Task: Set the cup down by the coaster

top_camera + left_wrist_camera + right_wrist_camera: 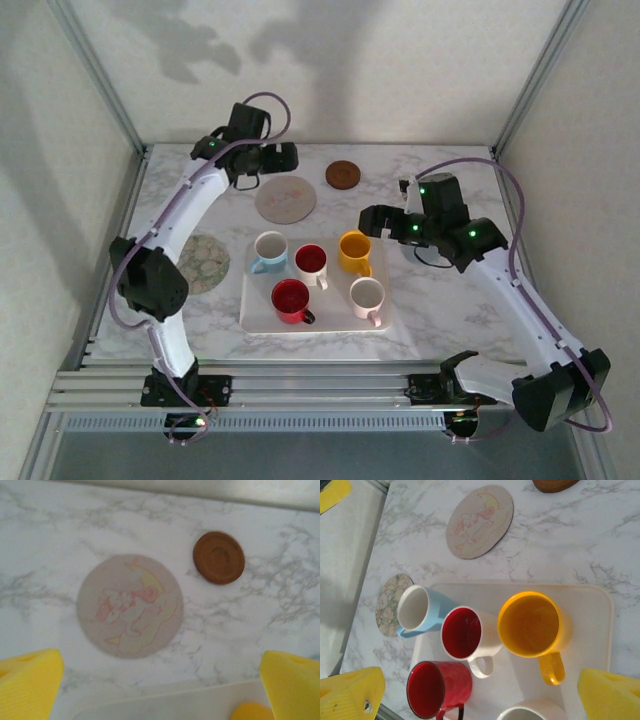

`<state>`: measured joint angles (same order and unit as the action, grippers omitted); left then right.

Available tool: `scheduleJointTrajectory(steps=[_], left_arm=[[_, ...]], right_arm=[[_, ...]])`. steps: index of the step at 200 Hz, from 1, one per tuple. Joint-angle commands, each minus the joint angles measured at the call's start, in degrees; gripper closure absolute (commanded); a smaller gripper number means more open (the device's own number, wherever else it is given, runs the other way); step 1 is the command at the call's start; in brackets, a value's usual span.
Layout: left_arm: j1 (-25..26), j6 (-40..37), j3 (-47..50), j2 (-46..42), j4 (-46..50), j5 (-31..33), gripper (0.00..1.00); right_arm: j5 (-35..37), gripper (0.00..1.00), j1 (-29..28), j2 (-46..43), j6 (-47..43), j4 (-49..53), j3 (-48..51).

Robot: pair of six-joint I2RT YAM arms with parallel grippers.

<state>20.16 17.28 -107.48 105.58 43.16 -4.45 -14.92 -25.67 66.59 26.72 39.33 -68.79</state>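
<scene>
Several cups stand on a white tray: a light blue cup, a white cup with a red inside, a yellow cup, a red cup and a white cup. A pale pink picture coaster lies behind the tray. My left gripper hovers open above the coaster's far edge, holding nothing. In the left wrist view the coaster lies beyond the gripper. My right gripper hangs open beside the yellow cup, empty.
A small brown coaster lies at the back, right of the pink one. A green patterned coaster sits left of the tray, next to the blue cup. Frame posts and walls close in both sides.
</scene>
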Motion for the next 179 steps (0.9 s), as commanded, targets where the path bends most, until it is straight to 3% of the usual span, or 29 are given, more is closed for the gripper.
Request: scheduleJointTrajectory(steps=[1,92,179], left_arm=[[-0.55,1.94,6.00,-6.00,0.96,3.15,0.00],[-4.08,7.44,36.58,-26.71,-1.86,1.46,0.00],[-9.91,7.98,48.98,-26.38,-3.72,-0.45,0.04]], right_arm=[[-1.11,0.01,-0.54,-2.65,-2.20,2.13,-0.80],[-7.56,0.01,-1.84,-7.90,-10.20,-9.19,9.91],[-8.35,0.01,-5.36,-1.71,-13.04,-13.82,7.88]])
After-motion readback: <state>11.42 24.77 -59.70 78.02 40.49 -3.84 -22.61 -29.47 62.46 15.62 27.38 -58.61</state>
